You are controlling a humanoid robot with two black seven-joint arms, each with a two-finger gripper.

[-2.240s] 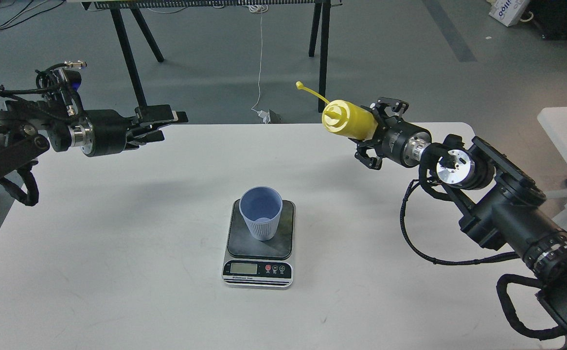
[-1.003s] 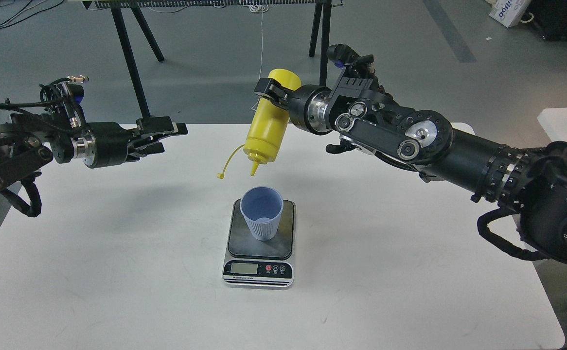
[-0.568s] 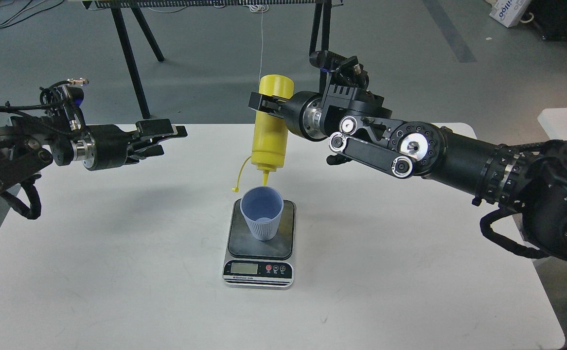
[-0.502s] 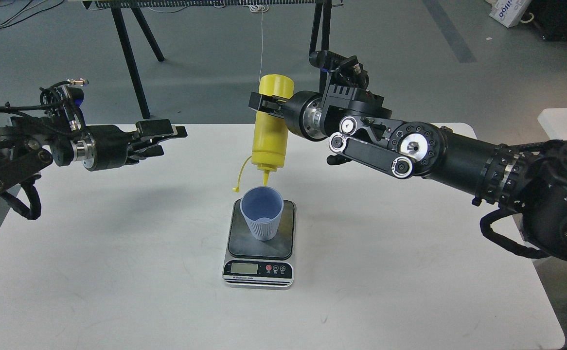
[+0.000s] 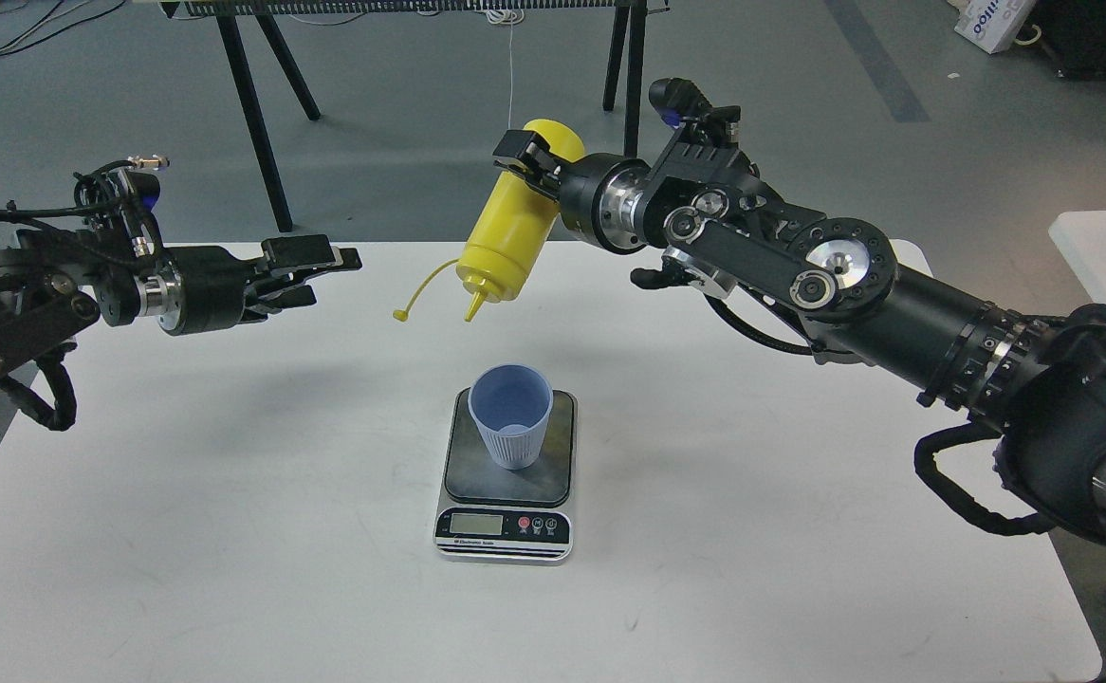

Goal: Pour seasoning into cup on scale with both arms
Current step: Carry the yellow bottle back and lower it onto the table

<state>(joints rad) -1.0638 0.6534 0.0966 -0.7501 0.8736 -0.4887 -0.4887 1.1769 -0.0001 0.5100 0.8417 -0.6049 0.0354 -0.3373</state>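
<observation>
Yellow seasoning bottle [image 5: 507, 235], clamped nozzle-down in the right gripper [image 5: 526, 163], hangs left of the cup [image 5: 509, 414] on the scale [image 5: 506, 471], risking table drips; left gripper [image 5: 311, 270] empty, fingers parted.

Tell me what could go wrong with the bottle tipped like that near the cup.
1. The yellow plastic squeeze bottle in the right gripper is tilted nozzle-down, its tip left of the light-blue ribbed plastic cup; drips could hit the white table.
2. Its dangling yellow cap strap might catch the cup and tip it off the flat grey digital scale.
</observation>
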